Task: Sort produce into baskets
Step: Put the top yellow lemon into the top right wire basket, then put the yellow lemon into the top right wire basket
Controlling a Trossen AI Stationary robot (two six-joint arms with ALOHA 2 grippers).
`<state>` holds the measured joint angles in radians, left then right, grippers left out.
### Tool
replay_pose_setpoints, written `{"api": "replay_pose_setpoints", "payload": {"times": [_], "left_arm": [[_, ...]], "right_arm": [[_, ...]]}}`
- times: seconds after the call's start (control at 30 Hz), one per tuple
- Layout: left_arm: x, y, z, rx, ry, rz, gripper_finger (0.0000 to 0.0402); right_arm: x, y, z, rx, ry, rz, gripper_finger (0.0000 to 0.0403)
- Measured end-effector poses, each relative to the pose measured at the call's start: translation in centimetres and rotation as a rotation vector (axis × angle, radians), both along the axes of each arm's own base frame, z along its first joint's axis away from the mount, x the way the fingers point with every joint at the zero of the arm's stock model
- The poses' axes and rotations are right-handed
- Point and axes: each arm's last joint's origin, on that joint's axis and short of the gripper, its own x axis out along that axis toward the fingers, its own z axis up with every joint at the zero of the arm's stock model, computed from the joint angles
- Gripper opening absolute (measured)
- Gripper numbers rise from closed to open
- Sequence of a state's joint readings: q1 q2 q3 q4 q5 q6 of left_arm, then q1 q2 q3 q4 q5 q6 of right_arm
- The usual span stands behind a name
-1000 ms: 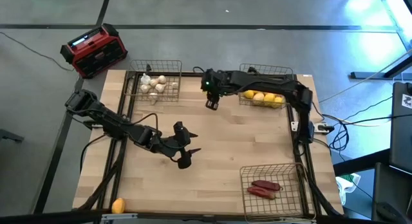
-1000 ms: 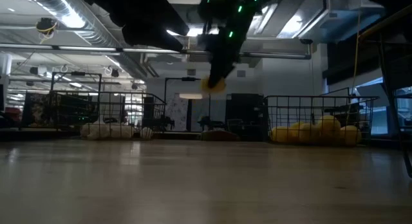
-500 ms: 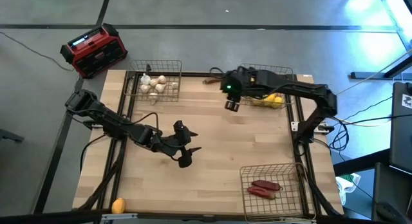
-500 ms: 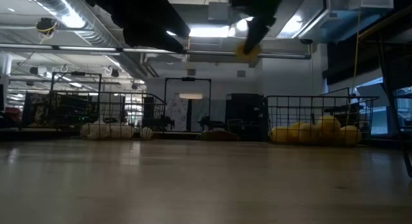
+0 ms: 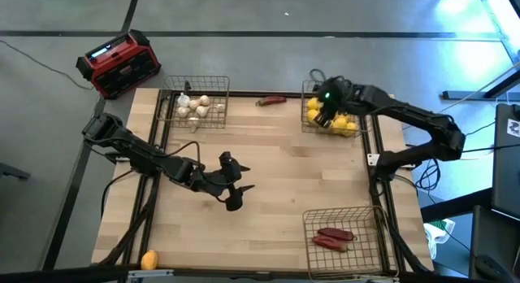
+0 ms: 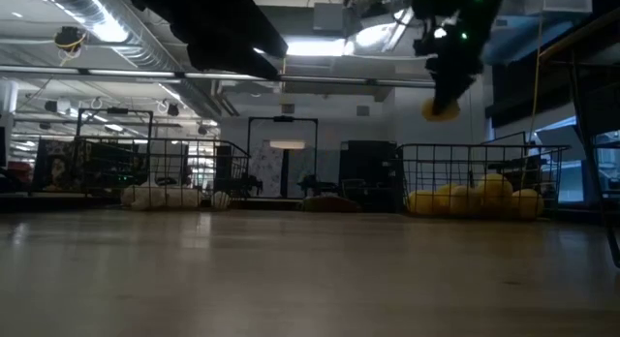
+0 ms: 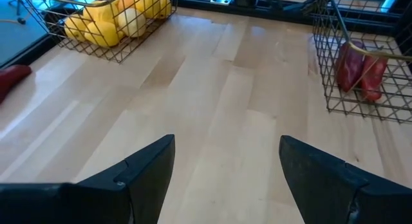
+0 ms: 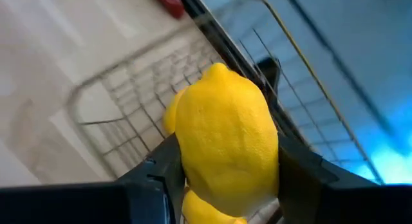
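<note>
The right gripper (image 5: 322, 114), clamped on a lemon (image 8: 225, 143), hangs directly above the lemon basket (image 5: 309, 127); the left gripper (image 5: 234, 189), fingers apart, waits mid-table.

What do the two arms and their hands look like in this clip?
Both arms are dark, jointed and slender. The right arm shows a small green light near its wrist and thin cables along it. The left arm is matte black, ending in the left hand. The left hand's fingers are broad, flat, black wedges.
</note>
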<state>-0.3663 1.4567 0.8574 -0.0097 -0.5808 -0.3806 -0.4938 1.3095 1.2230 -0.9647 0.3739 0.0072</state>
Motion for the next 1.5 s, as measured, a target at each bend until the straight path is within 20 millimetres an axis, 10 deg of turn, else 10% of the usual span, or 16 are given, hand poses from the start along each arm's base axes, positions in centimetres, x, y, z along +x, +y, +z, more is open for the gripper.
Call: {"api": "replay_pose_setpoints", "payload": {"times": [0.4, 0.83, 1.3, 1.5], "left_arm": [[0.1, 0.4, 0.0, 0.007, 0.003, 0.009, 0.0276], [0.1, 0.4, 0.0, 0.007, 0.007, 0.009, 0.0276], [0.1, 0.5, 0.0, 0.003, 0.002, 0.015, 0.0276], [0.2, 0.5, 0.1, -0.008, -0.009, 0.022, 0.0276]], "right_arm": [[-3.2, -7.2, -3.5, 0.208, -0.091, -0.213, 0.0174], [-4.5, -8.2, -8.9, 0.342, 0.041, -0.289, 0.0182], [-4.6, -8.1, -8.9, 0.331, 0.039, -0.293, 0.0291], [-4.2, -6.6, -4.8, 0.268, -0.083, -0.223, 0.0293]]}}
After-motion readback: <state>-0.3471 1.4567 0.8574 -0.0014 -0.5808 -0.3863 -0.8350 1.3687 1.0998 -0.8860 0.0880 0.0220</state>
